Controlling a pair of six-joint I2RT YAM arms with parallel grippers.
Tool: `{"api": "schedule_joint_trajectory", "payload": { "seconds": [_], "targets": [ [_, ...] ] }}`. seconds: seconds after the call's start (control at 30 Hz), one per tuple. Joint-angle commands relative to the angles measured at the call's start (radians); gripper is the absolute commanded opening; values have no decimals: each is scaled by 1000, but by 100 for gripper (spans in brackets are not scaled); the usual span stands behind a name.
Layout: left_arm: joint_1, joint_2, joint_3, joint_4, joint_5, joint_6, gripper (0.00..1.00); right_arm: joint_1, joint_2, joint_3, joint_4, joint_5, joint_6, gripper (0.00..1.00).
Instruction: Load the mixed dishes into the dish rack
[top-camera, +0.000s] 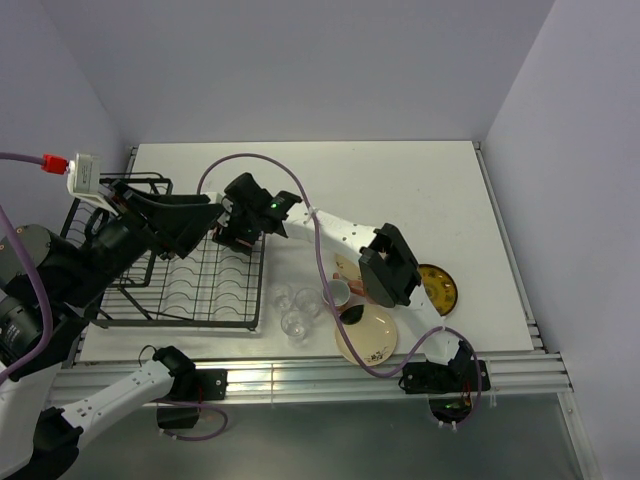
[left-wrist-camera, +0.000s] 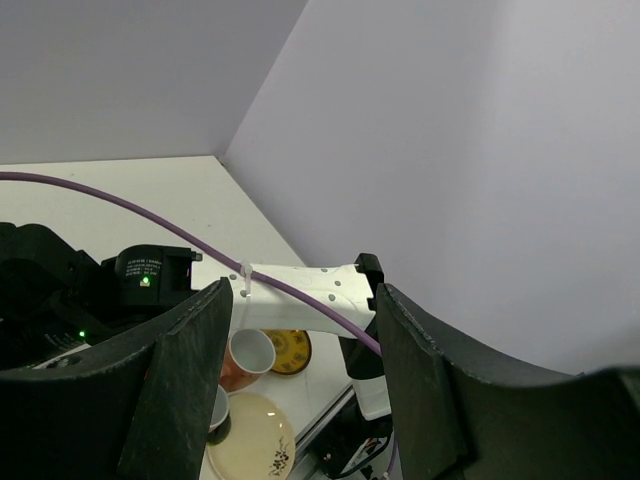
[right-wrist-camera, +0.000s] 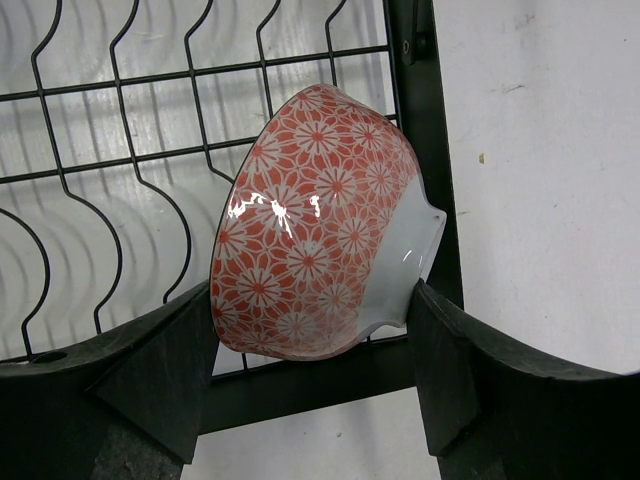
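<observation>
Clasping one red flower-patterned bowl (right-wrist-camera: 310, 230) over one black wire rack (right-wrist-camera: 421, 120), the right gripper (right-wrist-camera: 312, 300) hovers; the left gripper (left-wrist-camera: 302, 300) gapes empty.

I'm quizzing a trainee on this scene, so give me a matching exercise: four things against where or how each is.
1 patterned bowl
2 clear glasses
3 yellow plate
4 left gripper

A open, empty
B on table, farthest right
C between fingers of right gripper
D on table beside dish rack

Pairs: 1-C, 2-D, 3-B, 4-A
</observation>
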Motion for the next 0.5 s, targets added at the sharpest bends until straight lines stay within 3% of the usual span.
{"api": "schedule_joint_trajectory", "payload": {
  "seconds": [0.0, 0.17, 0.33, 0.4, 0.43, 0.47],
  "targets": [
    [-3, 15, 34, 19, 17, 23, 65, -9, -33, -13, 80, 93, -8, 70],
    [-2, 21, 33, 27, 25, 23, 65, -17, -30, 2, 72, 62, -7, 64],
    [-2, 20, 30, 30, 21, 19, 65, -9, -45, 2, 78, 54, -5, 45],
    [-2, 20, 27, 33, 23, 19, 65, 3, -59, -6, 78, 48, -16, 48],
    [-2, 20, 25, 36, 23, 19, 66, 7, -62, -6, 78, 48, -18, 58],
    [-3, 18, 24, 36, 23, 19, 66, 15, -62, -6, 80, 50, -22, 62]
  ]
}}
